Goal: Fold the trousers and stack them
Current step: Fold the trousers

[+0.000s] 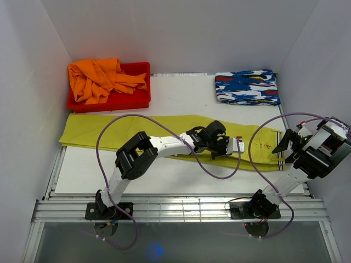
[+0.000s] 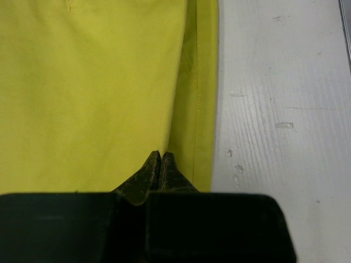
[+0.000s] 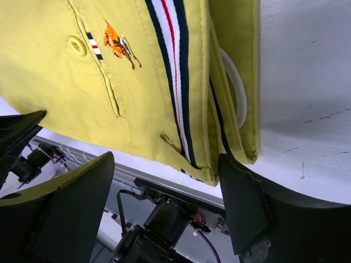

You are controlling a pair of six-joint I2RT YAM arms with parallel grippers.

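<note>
The trousers (image 1: pixel 82 137) lie flat and stretched out across the white table (image 1: pixel 164 178), legs toward the left and the striped waistband (image 1: pixel 281 149) at the right end. The legs are not folded back toward the waistband in the overhead view.

Two other cloth items sit at the far side. A red bin (image 1: pixel 109 104) stands at the far left and holds a crumpled orange garment (image 1: pixel 98 79) that is heaped above its rim and spills over the left edge. At the far right, a blue, white and red patterned cloth (image 1: pixel 247 87) lies folded directly on the table, not in any container.

The left gripper (image 1: pixel 224 149) reaches across to the middle of the trousers. In its wrist view the two dark fingers (image 2: pixel 170 172) are pressed together, tips down on the yellow cloth beside a lengthwise fold near the garment's near edge — whether any fabric is pinched between them cannot be told.

The right gripper (image 1: pixel 290 143) hangs over the waistband end with its jaws spread wide, grasping nothing. Its wrist view looks down on the waistband (image 3: pixel 173 71) with dark, white and red stripes, a small orange embroidered emblem (image 3: pixel 118 44) and a button (image 3: pixel 77 45) — the cloth sits between the spread fingers but apart from both.
</note>
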